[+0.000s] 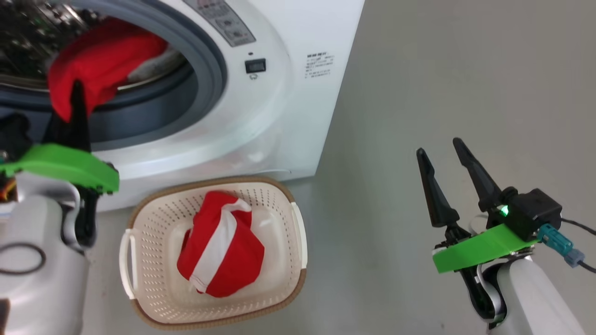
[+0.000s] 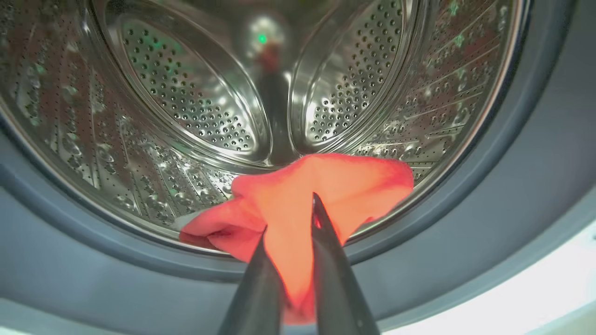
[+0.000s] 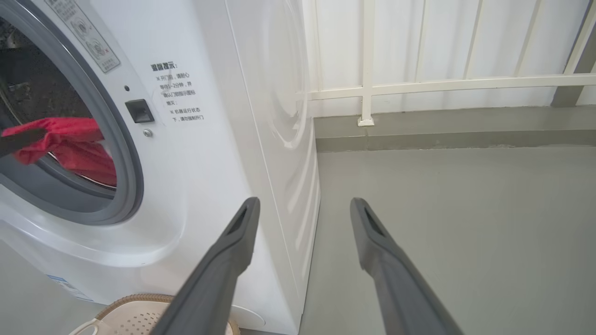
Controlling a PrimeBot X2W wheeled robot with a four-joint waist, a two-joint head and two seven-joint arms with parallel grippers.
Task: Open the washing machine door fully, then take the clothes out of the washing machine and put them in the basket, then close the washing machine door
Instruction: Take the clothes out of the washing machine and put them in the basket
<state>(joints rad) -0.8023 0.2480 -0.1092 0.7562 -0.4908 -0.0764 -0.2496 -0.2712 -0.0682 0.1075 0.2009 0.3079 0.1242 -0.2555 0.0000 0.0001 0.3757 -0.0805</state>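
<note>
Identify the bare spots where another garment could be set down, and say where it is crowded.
Free: the basket floor left and right of the red-and-white garment; the grey floor right of the washing machine, around the open right gripper. Crowded: the drum mouth, where the left gripper is shut on a red garment; the basket's middle.

Grey floor (image 1: 465, 70) — white railing (image 3: 447, 85) behind.

On the white front of the washing machine (image 3: 209, 186), beside the round opening, a printed Chinese notice (image 3: 179, 93) is headed 温馨提示, with two ※ items beneath. The grey sticker (image 3: 91, 35) above and the blue label (image 3: 65, 284) low down are too small to read.
</note>
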